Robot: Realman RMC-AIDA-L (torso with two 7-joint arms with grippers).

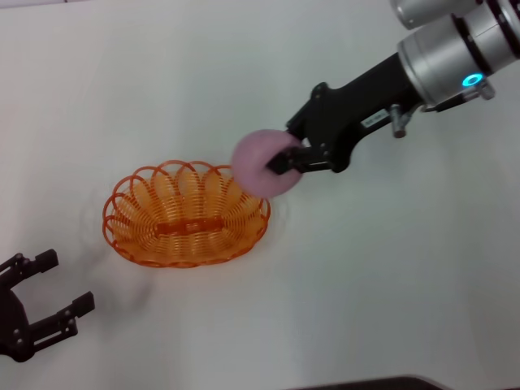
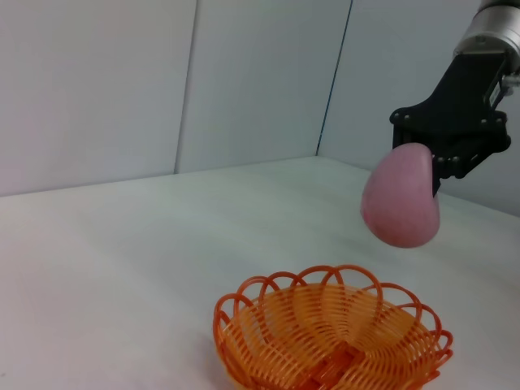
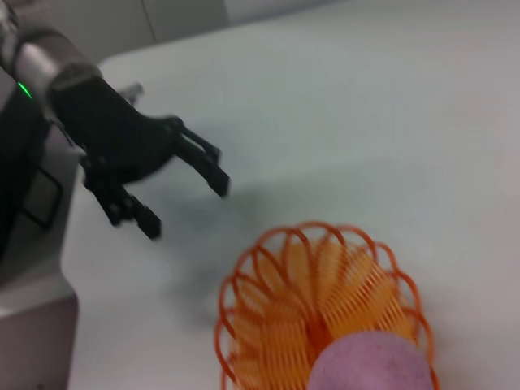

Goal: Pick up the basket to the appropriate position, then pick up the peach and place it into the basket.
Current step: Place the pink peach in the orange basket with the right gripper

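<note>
Start at your left: the left gripper (image 1: 49,305) sits low near the front edge of the white table (image 1: 390,284), well apart from the work, its fingers spread wide and holding nothing. The right wrist view shows the same thing, the black fingers (image 3: 203,162) splayed above bare tabletop. That arm looks parked, likely pulled back so it keeps clear of the drop.

Move toward the middle and you find the basket (image 1: 187,219), an oval of orange wire loops with a scalloped rim, resting flat on the table with its open mouth up. It sits between the two arms, within the right arm's reach, so the positioning step looks finished. Nothing lies inside it.

Further right, the peach (image 1: 264,162), a pale pink ball, hangs in the air pinched by the right gripper (image 1: 288,158), whose black fingers close on its far side. In the head view the fruit overlaps the basket's far right rim; the left wrist view (image 2: 400,195) shows it clearly above the rim, not touching the loops. The right wrist view looks down past the peach (image 3: 370,361) into the basket (image 3: 325,292), which suggests it is roughly over the opening.

You are most likely at the carry-over stage. The height seems chosen to clear the rim; bring the peach nearer the centre and lower it before letting go, or it may bounce off the loops.
</note>
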